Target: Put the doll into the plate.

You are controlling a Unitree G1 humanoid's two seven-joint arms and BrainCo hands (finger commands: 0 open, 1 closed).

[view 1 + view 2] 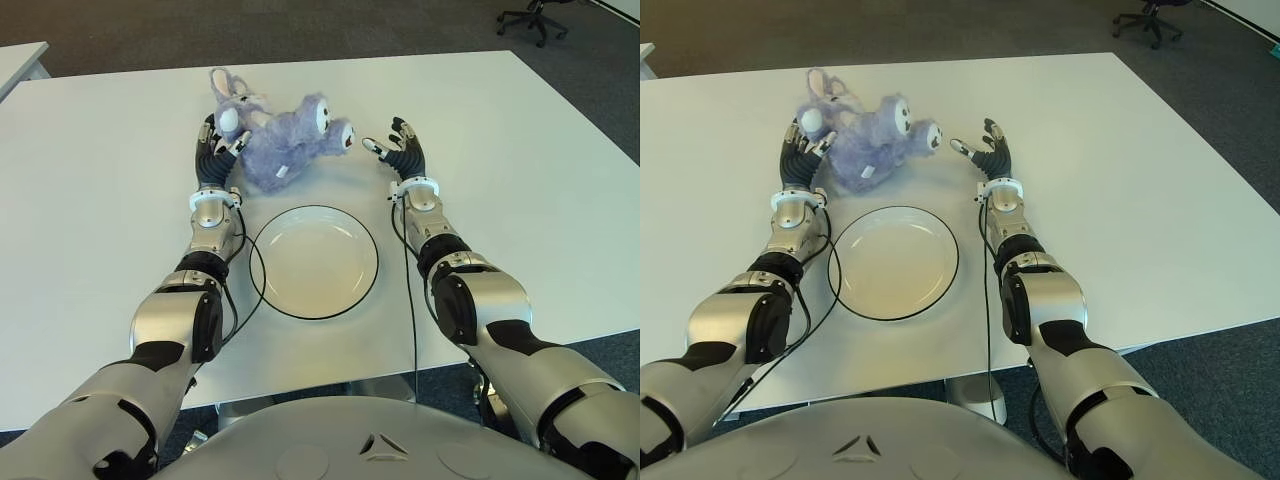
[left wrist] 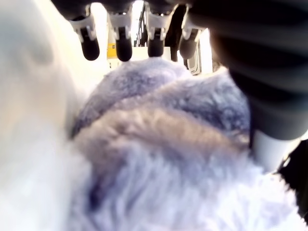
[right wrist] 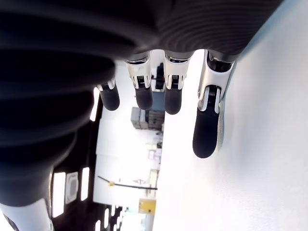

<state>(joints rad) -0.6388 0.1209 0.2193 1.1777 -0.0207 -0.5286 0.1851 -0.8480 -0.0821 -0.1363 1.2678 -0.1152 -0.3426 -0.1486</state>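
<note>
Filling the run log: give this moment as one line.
doll: on table, beyond plate | plate: holds nothing | left hand: open, against doll | right hand: open, beside doll

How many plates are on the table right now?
1. The plate sits empty on the white table, between the two forearms, nearer the robot than the doll. Nothing suggests another is hidden.

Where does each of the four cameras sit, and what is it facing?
Left eye: head, looking down at table, both arms.
Right eye: same scene, offset.
Left wrist: behind left hand, fingers open over doll.
Right wrist: behind right hand, open, empty.
Both eyes share plate and doll.
</note>
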